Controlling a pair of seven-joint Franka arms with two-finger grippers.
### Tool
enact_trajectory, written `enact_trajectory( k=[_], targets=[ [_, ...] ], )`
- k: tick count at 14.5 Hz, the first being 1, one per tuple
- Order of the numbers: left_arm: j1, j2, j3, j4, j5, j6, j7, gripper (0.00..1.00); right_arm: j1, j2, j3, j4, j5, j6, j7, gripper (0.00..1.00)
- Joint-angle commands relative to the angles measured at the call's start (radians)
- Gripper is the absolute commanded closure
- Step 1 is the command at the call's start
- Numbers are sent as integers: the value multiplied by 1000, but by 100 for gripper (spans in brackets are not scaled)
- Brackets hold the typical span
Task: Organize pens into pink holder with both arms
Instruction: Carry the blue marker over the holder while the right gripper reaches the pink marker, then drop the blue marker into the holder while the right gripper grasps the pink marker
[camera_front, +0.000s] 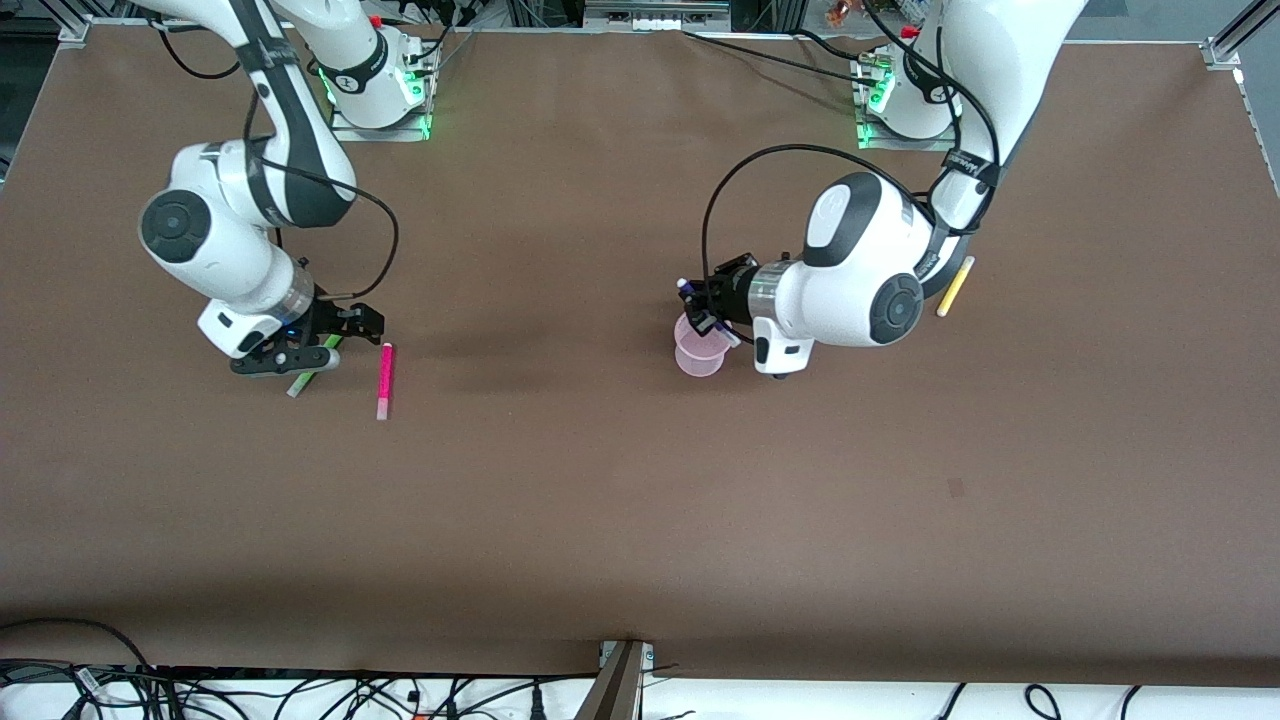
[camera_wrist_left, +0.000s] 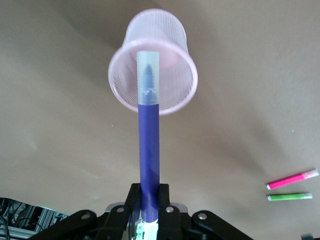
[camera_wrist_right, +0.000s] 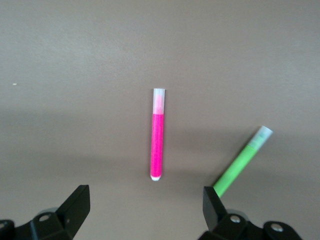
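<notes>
My left gripper (camera_front: 706, 308) is shut on the dark purple pen (camera_front: 686, 291) and holds it just above the pink holder (camera_front: 699, 353), which stands mid-table. In the left wrist view the purple pen (camera_wrist_left: 149, 145) points cap-first at the holder's open mouth (camera_wrist_left: 152, 75), gripped by my left gripper (camera_wrist_left: 149, 194). My right gripper (camera_front: 332, 338) is open and high over the table, above the lime green pen (camera_front: 303, 382) and beside the magenta pen (camera_front: 385, 380). In the right wrist view the magenta pen (camera_wrist_right: 157, 135) lies ahead of the open right gripper (camera_wrist_right: 145, 200), and the green pen (camera_wrist_right: 242, 162) runs under one finger. The yellow pen (camera_front: 955, 287) lies beside the left arm's elbow.
The brown table (camera_front: 640, 520) is bare nearer the front camera. The magenta pen (camera_wrist_left: 292, 180) and green pen (camera_wrist_left: 290, 197) also show far off in the left wrist view. Cables and a clamp (camera_front: 625, 665) run along the table's front edge.
</notes>
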Motion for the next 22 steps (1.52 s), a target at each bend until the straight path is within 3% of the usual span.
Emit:
enact_trajectory(
  k=[1, 5, 10, 15, 16, 17, 19, 20, 22],
  targets=[
    [-34, 40, 5, 50, -34, -13, 7, 100, 2, 68, 12, -26, 11, 122, 3, 2],
    [-54, 60, 6, 50, -56, 4, 8, 100, 3, 120, 18, -78, 11, 252, 5, 9],
    [-62, 100, 6, 53, -48, 9, 8, 100, 2, 132, 20, -110, 12, 256, 17, 23],
    [-52, 111, 8, 52, -45, 7, 28, 94, 2, 138, 20, -133, 26, 269, 17, 30],
    [-49, 111, 10, 52, -45, 7, 30, 86, 2, 146, 20, -135, 27, 285, 17, 31],
    [-49, 111, 13, 52, -43, 6, 30, 71, 2, 158, 20, -135, 27, 300, 17, 31],
    [-48, 111, 13, 52, -43, 1, 31, 31, 2, 171, 20, -135, 27, 317, 17, 35],
    [-48, 111, 14, 52, -43, -1, 39, 17, 2, 174, 20, -135, 29, 317, 18, 36],
    [-45, 106, 14, 53, -43, -2, 48, 7, 2, 175, 20, -135, 32, 317, 17, 43]
  ],
)
